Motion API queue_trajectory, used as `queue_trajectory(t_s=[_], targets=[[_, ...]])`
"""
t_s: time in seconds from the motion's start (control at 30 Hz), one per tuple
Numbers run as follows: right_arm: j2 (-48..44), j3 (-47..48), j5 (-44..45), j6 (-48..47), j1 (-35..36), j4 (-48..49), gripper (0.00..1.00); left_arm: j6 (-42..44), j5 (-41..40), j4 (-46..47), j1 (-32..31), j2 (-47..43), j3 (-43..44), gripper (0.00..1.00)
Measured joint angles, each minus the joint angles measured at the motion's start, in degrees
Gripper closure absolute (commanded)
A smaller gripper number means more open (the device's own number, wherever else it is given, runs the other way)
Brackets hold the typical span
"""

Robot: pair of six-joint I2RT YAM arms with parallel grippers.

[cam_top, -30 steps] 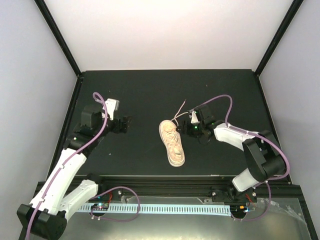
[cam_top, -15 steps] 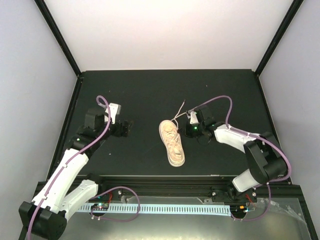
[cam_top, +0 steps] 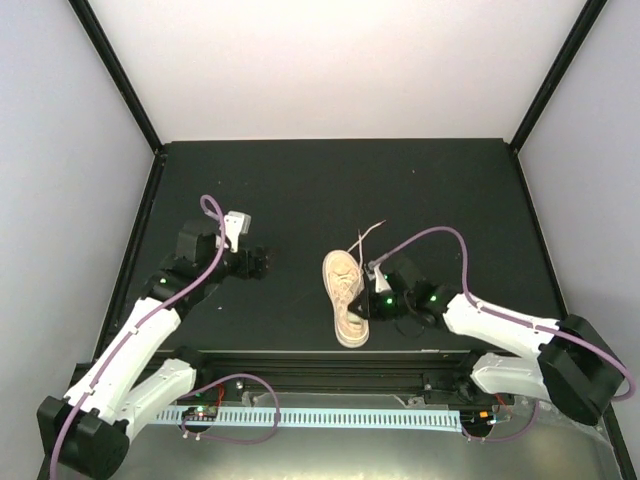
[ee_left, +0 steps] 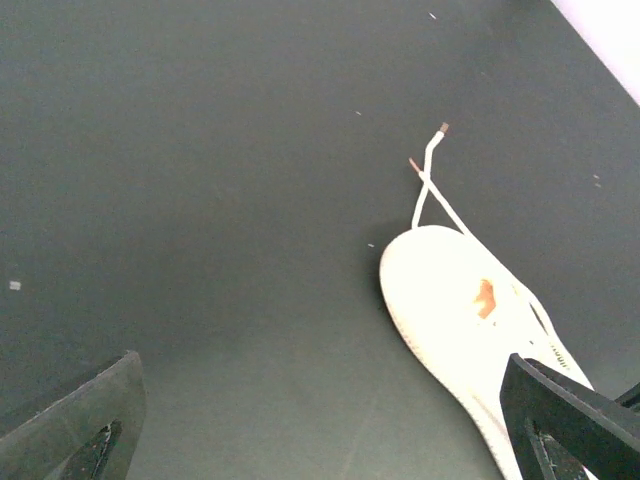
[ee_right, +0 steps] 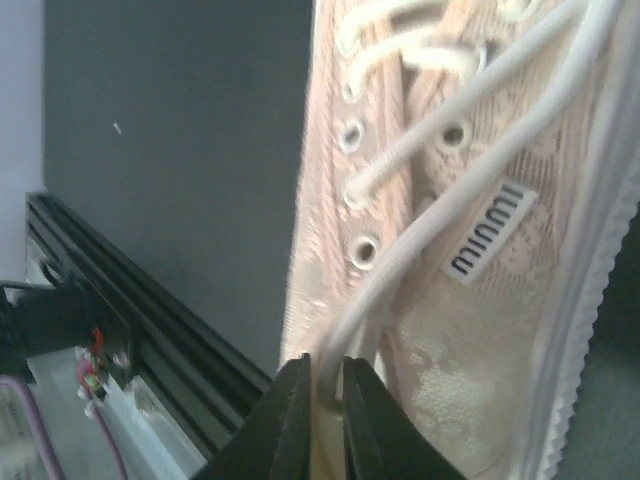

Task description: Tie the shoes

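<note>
While the small beige-pink cloth sneaker [cam_top: 345, 298] lies on the flat black table [cam_top: 300, 190] near the front edge, its toe points away from the arms. The right claw [cam_top: 367, 302] sits at the shoe's right side. Its two dark fingers [ee_right: 290, 410] are pressed together, pinching a thin off-white lace [ee_right: 400, 270] close to the little lace holes. Two loose lace ends [ee_left: 430, 170] cross on the table past the toe. The left claw [cam_top: 262, 263] is well apart from the shoe, on its left, spread wide and holding nothing.
</note>
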Motion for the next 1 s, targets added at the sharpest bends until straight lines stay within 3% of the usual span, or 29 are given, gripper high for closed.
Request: queue_trajectory(t_s=[0.17,0.3,0.4,0.47,0.63,0.83,1.0], targets=[[-1.6,-2.8,2.1,4.6,4.1,-1.7,0.34,-2.1,1.7,1.2,-3.0,0.7,-2.2,0.01],[-8.3,1.6,9.5,2.9,2.5,-9.0,0.23,-2.5,2.2,1.2,-3.9,0.6,-2.3,0.01],[-10.8,5.8,13.6,0.8,-2.4,-11.1,0.26,-2.6,2.6,1.3,-3.9,0.3,-2.5,0.01],[-10.4,7.3,15.4,-0.9,-6.8,-10.8,0.35,-3.0,2.6,1.3,-3.9,-0.3,-3.0,0.01],[1.6,10.5,15.0,-6.2,-16.1,-8.1,0.57,-4.9,2.7,1.2,-3.9,-1.9,-4.4,0.01],[20.2,21.2,14.3,-15.5,-16.9,-8.9,0.62,-5.9,3.0,0.4,-4.0,-4.1,-4.9,0.01],[27.0,24.4,15.8,-19.6,-15.5,-10.1,0.65,-5.9,2.9,-0.4,-4.0,-4.8,-4.9,0.01]])
